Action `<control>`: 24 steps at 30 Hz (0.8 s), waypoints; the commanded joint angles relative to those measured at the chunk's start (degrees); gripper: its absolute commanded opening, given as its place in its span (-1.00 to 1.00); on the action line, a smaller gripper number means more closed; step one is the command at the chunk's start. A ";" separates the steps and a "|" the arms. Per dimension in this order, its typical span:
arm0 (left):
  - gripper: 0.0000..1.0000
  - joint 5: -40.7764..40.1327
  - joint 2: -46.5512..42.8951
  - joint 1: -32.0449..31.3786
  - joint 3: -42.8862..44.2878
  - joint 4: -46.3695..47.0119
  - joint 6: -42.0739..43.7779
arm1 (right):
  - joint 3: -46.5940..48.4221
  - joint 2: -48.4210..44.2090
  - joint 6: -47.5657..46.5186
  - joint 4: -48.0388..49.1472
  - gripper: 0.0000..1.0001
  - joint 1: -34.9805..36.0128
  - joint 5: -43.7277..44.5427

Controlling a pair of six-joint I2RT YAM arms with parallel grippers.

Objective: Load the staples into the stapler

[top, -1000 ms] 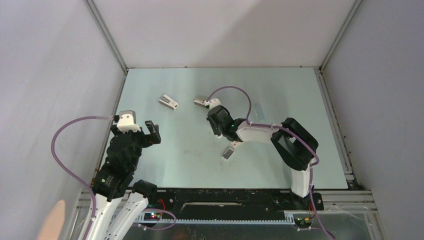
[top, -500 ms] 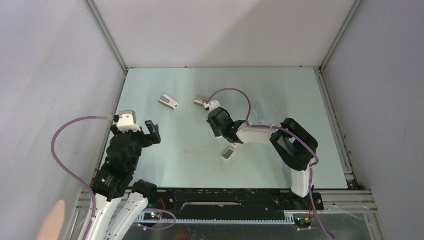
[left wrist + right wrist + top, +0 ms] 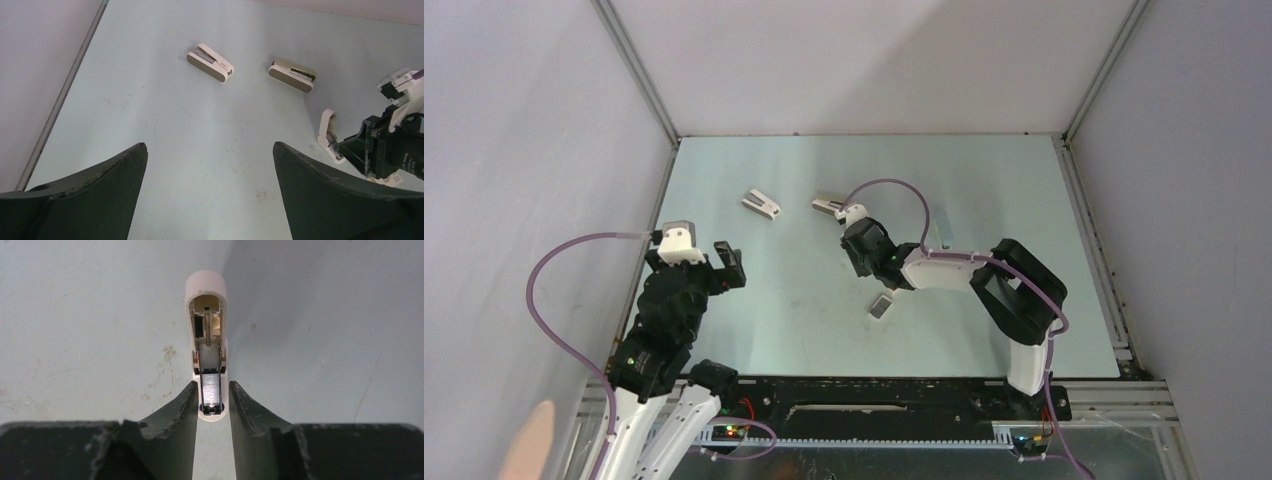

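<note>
On the desk [image 3: 75, 315], the open stapler [image 3: 209, 347] is flanked at its end by the right jaws; contact cannot be told. Left jaws are spread.

Item, at twelve o'clock from the right gripper [image 3: 212, 387]: the stapler [image 3: 206, 295], which we list as smooth pale plastic with a faint sheen, its open channel bright bare metal. The gripper: dark matt plastic, rough along the edges. Table [image 3: 90, 315]: matt pale green surface, scuffed and stained. Left wrist view, twelve and one o'clock: we enter a white wedge stapler [image 3: 210, 62] and a beige wedge stapler [image 3: 292, 76], both smooth plastic.
</note>
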 commanded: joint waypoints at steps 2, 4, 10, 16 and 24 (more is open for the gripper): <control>0.97 0.28 0.02 0.60 -0.49 1.89 0.54 | -0.09 -4.19 -0.80 1.26 -0.33 -0.05 0.22; 0.97 0.29 0.09 0.61 -0.53 1.91 0.57 | -0.01 -4.27 -0.73 2.03 -0.32 -0.52 0.03; 0.97 0.57 0.26 0.66 -0.53 2.01 0.54 | 1.00 -2.64 -0.44 3.40 -0.32 -1.71 -0.71; 0.97 0.70 0.45 0.63 -0.49 2.01 0.63 | 2.31 -0.14 -0.14 5.91 -0.32 -2.57 -1.43; 0.97 0.86 0.59 0.70 -0.49 2.05 0.63 | 3.16 2.27 0.42 5.35 -0.33 -3.55 -2.52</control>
